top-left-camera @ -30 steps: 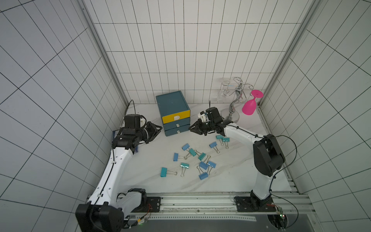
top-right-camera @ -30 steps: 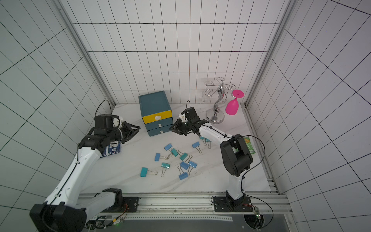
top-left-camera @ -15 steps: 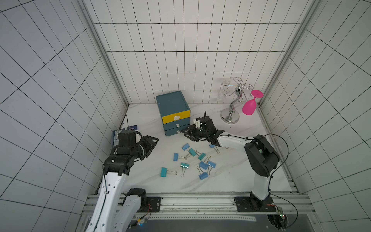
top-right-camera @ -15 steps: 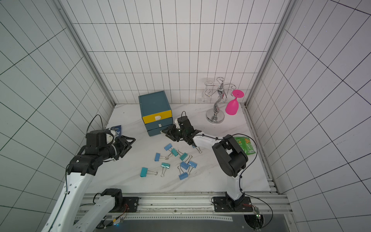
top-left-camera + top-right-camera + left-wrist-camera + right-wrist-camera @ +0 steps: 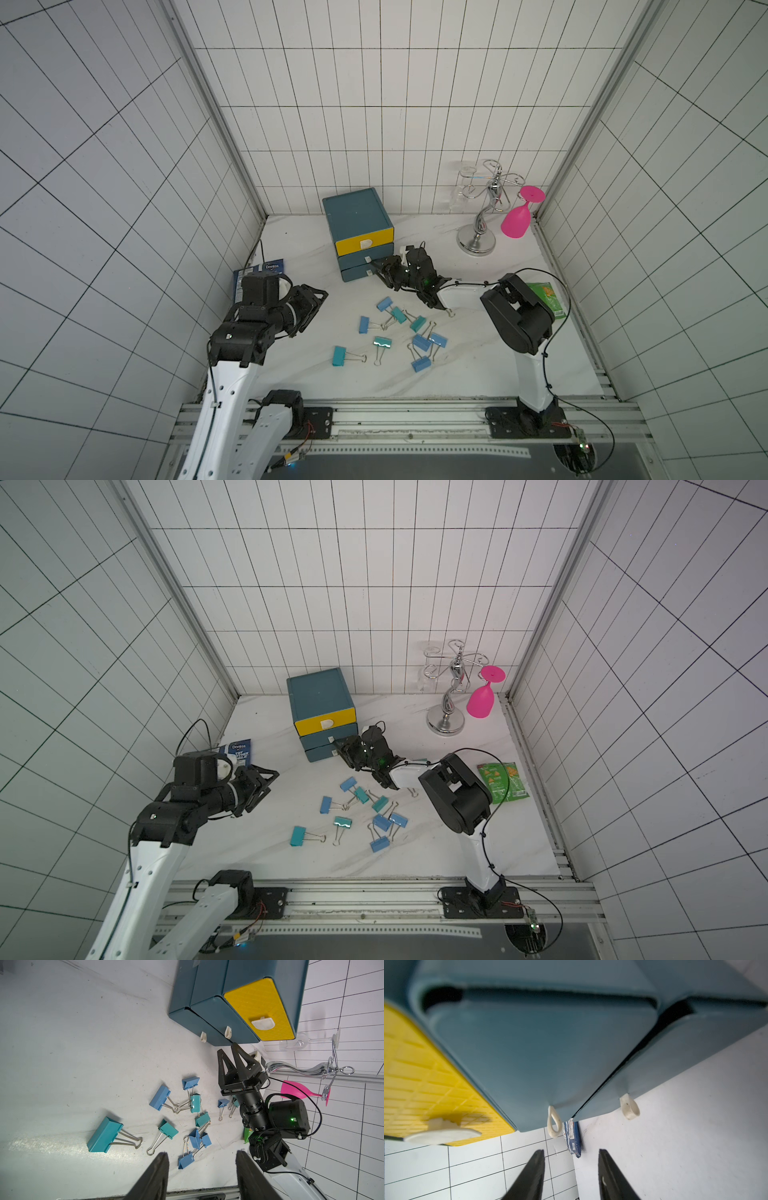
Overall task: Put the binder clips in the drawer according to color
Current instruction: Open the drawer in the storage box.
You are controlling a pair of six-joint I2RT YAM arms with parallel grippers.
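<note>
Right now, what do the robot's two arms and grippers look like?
The left arm and right arm have white shell links, bulky black joint housings and thin black cables alongside. The left gripper and right gripper are black with triangular open-frame fingers. A green light glows on the right wrist.

Drawer unit dark teal, top front yellow, grid-patterned. Binder clips light blue or teal, handles silver. Worktop white, grey-veined.

Left tool hovers open; right tool reaches forward, jaws apart.
</note>
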